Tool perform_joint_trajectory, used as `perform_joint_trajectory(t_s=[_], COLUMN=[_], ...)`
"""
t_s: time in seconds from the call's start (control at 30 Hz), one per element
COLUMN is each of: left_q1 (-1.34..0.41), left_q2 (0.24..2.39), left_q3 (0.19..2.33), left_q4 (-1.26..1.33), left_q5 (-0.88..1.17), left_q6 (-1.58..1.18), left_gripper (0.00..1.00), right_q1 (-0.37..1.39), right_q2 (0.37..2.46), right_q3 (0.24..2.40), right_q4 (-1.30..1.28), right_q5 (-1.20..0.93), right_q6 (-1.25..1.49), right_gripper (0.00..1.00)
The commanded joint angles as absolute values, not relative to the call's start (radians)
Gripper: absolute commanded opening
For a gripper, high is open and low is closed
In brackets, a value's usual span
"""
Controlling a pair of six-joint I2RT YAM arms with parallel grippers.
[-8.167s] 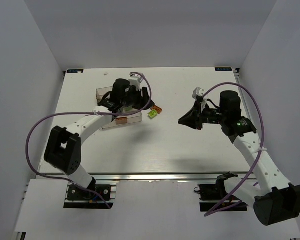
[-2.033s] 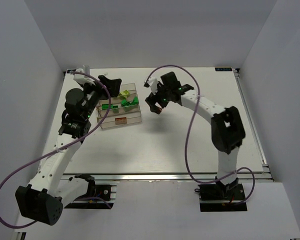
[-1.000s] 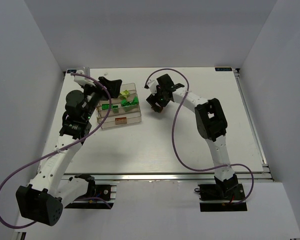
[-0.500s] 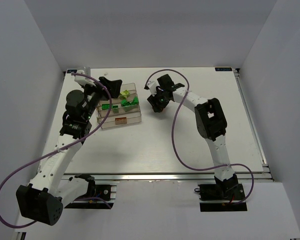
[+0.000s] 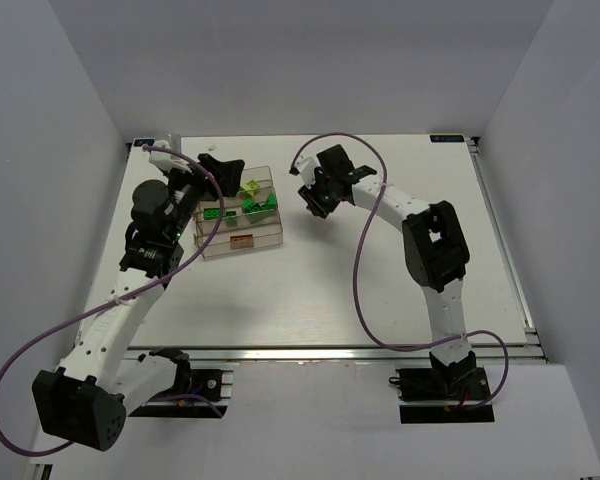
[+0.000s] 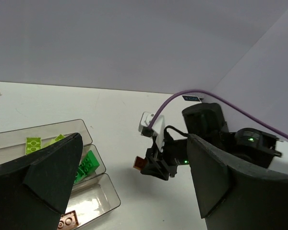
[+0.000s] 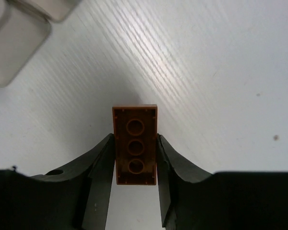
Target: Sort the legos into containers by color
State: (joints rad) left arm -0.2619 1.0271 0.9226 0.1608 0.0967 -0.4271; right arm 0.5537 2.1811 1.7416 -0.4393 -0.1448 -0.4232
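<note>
The left gripper (image 5: 220, 170) hangs spread wide over the far end of the clear bins (image 5: 267, 236), with lime, green and orange bricks (image 5: 257, 207) sorted just below its fingers. Right of the bins, the right gripper (image 7: 135, 141) pinches one orange brick (image 7: 134, 120) between its fingertips, underside up, over the white table (image 5: 310, 290).

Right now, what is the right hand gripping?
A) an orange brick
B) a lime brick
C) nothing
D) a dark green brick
A: the right wrist view shows the right hand closed on both long sides of an orange brick, whose hollow underside faces the camera.
</note>
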Motion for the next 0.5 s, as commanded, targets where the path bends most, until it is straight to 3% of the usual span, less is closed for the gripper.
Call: perform_joint_trajectory(t_s=[0.0, 0.23, 0.47], left_q1=[-0.256, -0.256, -0.256], left_q2=[1.009, 0.991, 0.974], left_q3=[0.908, 0.899, 0.891], left_q4=[0.184, 0.190, 0.204], left_q5=[0.100, 0.087, 0.087], left_q6=[-0.416, -0.413, -0.411], left_gripper=[0.98, 0.98, 0.98], right_q1=[0.592, 0.620, 0.663], right_q2=[2.076, 2.080, 2.199], right_q3=[1.743, 1.836, 1.986], right_q4=[-0.354, -0.409, -0.482], right_q5=[-0.129, -0.357, -0.500], right_q6=[-0.459, -0.480, -0.456], right_gripper=[0.07, 0.02, 0.16])
